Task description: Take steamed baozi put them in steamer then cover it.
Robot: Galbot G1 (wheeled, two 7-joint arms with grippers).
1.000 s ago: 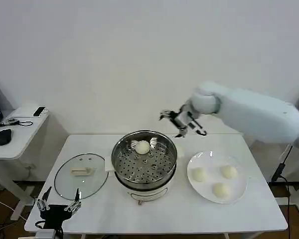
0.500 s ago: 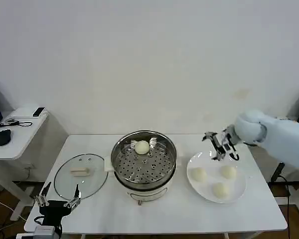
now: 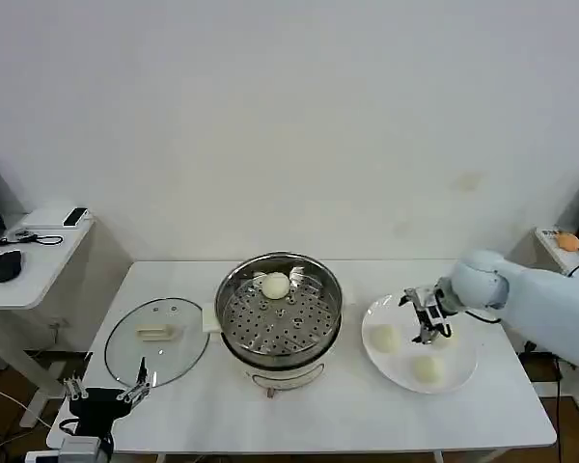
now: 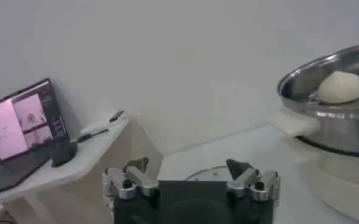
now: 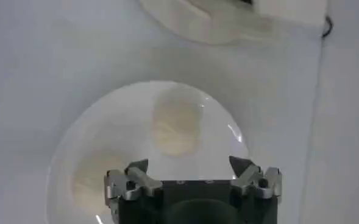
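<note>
1. Nearest the robot, the left gripper (image 3: 104,394) hangs idle off the table (image 3: 299,420) edge, forward and left of the steamer (image 3: 280,313), its jaws apart and empty.
2. The glass lid (image 3: 157,340) lies flat on the table just left of the steamer, likely parked within that arm's reach for the covering step.
3. The steamer stands open at the table's middle, one steamed baozi (image 3: 275,285) resting on the far side of its perforated tray, leaving bare tray nearer for the rest.
4. Right of the steamer, the white plate (image 3: 460,371) carries the remaining buns; one (image 3: 384,338) sits on its steamer side and one (image 3: 426,368) on its near side.
5. The right gripper (image 3: 427,316) hovers low over the plate's far half, jaws apart and pointing down, apparently lined up to close on a bun there.
</note>
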